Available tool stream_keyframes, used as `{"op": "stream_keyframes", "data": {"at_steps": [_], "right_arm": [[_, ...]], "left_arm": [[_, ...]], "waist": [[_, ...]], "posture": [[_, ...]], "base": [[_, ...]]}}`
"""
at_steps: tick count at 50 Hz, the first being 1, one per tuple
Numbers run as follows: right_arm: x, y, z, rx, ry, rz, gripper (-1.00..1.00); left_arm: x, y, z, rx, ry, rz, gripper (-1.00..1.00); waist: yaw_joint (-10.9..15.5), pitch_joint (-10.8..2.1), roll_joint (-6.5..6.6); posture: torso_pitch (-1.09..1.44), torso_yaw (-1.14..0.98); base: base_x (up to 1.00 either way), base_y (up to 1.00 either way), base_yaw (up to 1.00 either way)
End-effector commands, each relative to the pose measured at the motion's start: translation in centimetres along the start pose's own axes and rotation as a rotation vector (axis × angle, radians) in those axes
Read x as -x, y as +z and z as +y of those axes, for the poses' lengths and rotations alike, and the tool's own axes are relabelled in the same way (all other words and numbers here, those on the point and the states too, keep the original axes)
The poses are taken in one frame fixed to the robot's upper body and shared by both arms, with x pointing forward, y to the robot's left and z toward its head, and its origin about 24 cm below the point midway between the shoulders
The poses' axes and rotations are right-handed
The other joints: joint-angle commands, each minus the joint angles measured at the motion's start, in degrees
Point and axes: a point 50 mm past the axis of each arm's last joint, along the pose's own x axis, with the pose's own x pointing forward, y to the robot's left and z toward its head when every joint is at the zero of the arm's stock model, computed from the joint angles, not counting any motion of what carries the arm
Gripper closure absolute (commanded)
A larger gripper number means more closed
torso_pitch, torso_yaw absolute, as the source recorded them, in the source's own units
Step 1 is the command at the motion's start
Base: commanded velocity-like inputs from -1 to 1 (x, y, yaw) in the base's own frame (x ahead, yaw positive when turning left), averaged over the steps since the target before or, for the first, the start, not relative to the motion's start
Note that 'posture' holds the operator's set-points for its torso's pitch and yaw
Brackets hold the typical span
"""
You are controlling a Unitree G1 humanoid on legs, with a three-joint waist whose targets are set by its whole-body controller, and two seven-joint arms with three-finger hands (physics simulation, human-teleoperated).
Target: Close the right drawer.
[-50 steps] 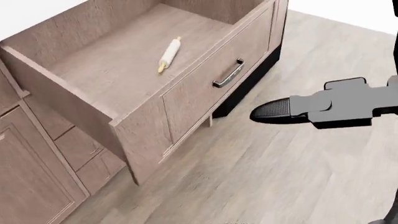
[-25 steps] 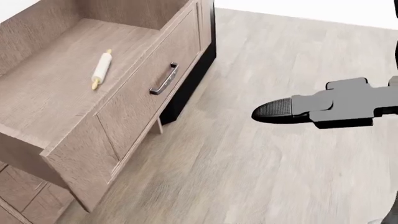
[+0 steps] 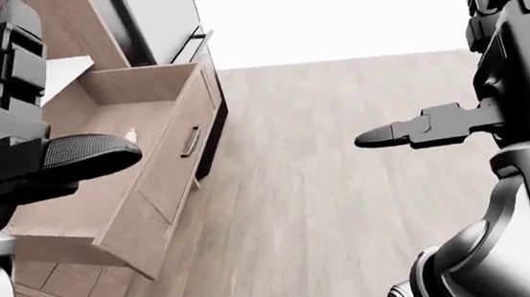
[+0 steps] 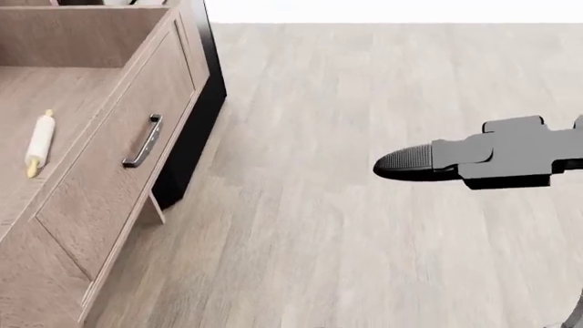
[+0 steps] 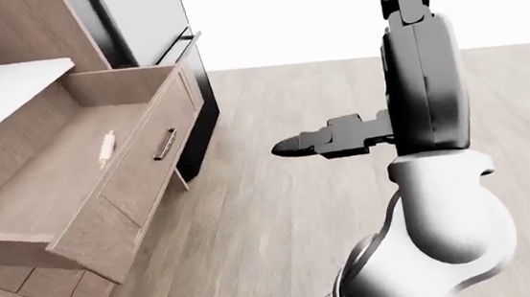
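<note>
- Drawer (image 5: 66, 180) stands pulled far out of the cabinet at the left of every view, its front panel upright.
- Handle (image 4: 143, 142), a dark metal bar, sits on the drawer's front face.
- Rolling pin (image 4: 39, 145) lies alone on the drawer's bottom, near the front panel.
- Right robot hand (image 4: 410, 162) hangs over bare floor at the right of the head view, well apart from the drawer; one dark finger points left, and how wide the hand stands cannot be told.
- Left robot hand (image 3: 73, 156) fills the left edge of the left-eye view, over the drawer; fingers touch nothing visible, spread unclear.
- Counter (image 5: 0, 89) is white, at upper left beside the drawer.
</note>
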Motion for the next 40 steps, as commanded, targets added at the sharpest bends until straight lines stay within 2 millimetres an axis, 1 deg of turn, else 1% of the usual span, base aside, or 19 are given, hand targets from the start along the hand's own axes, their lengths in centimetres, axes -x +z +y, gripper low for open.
{"op": "stream_keyframes", "data": {"at_steps": [1,2,3,5,6,7,8,11,21,27,28,31,33,35,36,37,38,39,40], "right_arm": [[0.06,0.71,-0.58,-0.001,-0.042,-0.050,-1.00],[0.06,0.65,-0.61,-0.002,-0.043,-0.047,-1.00],[0.09,0.68,-0.62,-0.004,-0.043,-0.049,-1.00],[0.11,0.73,-0.61,-0.001,-0.041,-0.052,-1.00],[0.11,0.66,-0.61,0.003,-0.041,-0.048,-1.00],[0.11,0.61,-0.64,0.003,-0.046,-0.044,-1.00],[0.11,0.58,-0.68,0.008,-0.050,-0.042,-1.00],[-0.03,0.12,-0.64,0.030,-0.056,-0.003,-1.00],[-0.04,0.13,-0.70,0.049,-0.065,0.015,-1.00],[-0.02,0.10,-0.81,0.053,-0.070,0.020,-1.00],[-0.01,0.08,-0.80,0.052,-0.070,0.021,-1.00],[0.02,0.17,-0.86,0.050,-0.072,0.018,-1.00],[0.03,0.14,-0.85,0.052,-0.072,0.020,-1.00],[0.04,0.16,-0.85,0.055,-0.074,0.020,-1.00],[0.06,0.14,-0.85,0.055,-0.074,0.021,-1.00],[0.07,0.13,-0.85,0.055,-0.074,0.022,-1.00],[0.07,0.15,-0.85,0.056,-0.075,0.022,-1.00],[0.07,0.15,-0.84,0.057,-0.074,0.022,-1.00],[0.09,0.14,-0.83,0.056,-0.074,0.022,-1.00]], "left_arm": [[-0.02,1.05,-0.08,0.001,-0.006,-0.063,-1.00],[0.00,1.00,-0.06,0.000,-0.005,-0.062,-1.00],[0.00,0.96,-0.04,0.000,-0.005,-0.062,-1.00],[-0.01,1.03,-0.08,0.002,-0.006,-0.063,-1.00],[-0.01,1.01,-0.07,0.001,-0.006,-0.063,-1.00],[-0.02,0.99,-0.05,0.001,-0.006,-0.062,-1.00],[-0.02,1.01,-0.05,0.001,-0.006,-0.063,-1.00],[-0.10,1.05,-0.05,0.001,-0.006,-0.064,-1.00],[-0.28,1.32,-0.24,0.001,-0.012,-0.070,-1.00],[-0.29,1.31,-0.18,0.002,-0.010,-0.071,-1.00],[-0.30,1.32,-0.14,0.001,-0.009,-0.071,-1.00],[-0.29,1.29,-0.10,0.004,-0.008,-0.070,-1.00],[-0.27,1.26,-0.11,0.004,-0.008,-0.070,-1.00],[-0.25,1.27,-0.07,0.003,-0.007,-0.070,-1.00],[-0.24,1.28,-0.07,0.004,-0.008,-0.070,-1.00],[-0.22,1.26,-0.07,0.004,-0.008,-0.070,-1.00],[-0.19,1.21,-0.07,0.004,-0.008,-0.069,-1.00],[-0.18,1.18,-0.07,0.005,-0.009,-0.068,-1.00],[-0.18,1.16,-0.05,0.008,-0.008,-0.066,-1.00]], "waist": [[-0.20,-1.38,0.73],[-0.46,-0.91,-0.07],[-0.93,-1.22,-0.41],[-0.78,-0.76,-2.13],[-0.55,-0.82,-3.46],[-0.24,-1.24,-5.09],[-0.35,-0.82,-3.86],[-0.71,-1.29,-3.48],[-1.31,-1.58,-2.40],[-1.57,-1.68,-2.39],[-1.33,-2.67,-2.27],[-0.73,-2.14,-3.33],[-0.70,-2.44,-3.58],[-0.66,-2.28,-2.68],[-0.76,-2.11,-1.71],[-0.90,-2.15,-0.23],[-1.07,-2.11,-0.44],[-0.55,-1.68,-0.64],[-0.88,-1.47,0.08]], "posture": [[0.00,0.00],[0.00,0.00],[0.00,0.00],[0.00,0.00],[0.00,0.00],[0.00,0.00],[0.00,0.00],[0.00,0.00],[0.00,0.00],[0.00,0.00],[0.00,0.00],[0.00,0.00],[0.00,0.00],[0.00,0.00],[0.00,0.00],[0.00,0.00],[0.00,0.00],[0.00,0.00],[0.00,0.00]], "base": [[0.00,0.00,-0.08],[0.00,0.00,0.00],[0.00,0.00,0.00],[0.00,0.00,0.00],[0.00,0.00,0.00],[0.00,0.00,0.00],[0.00,0.00,0.00],[0.00,0.00,0.00],[0.00,0.00,0.00],[0.00,0.03,0.00],[0.00,0.12,0.00],[0.00,0.17,0.00],[0.00,0.18,0.00],[0.00,0.18,0.00],[0.00,0.18,0.00],[0.00,0.19,0.00],[0.00,0.17,0.00],[0.00,0.17,0.00],[0.00,0.18,0.00]]}}
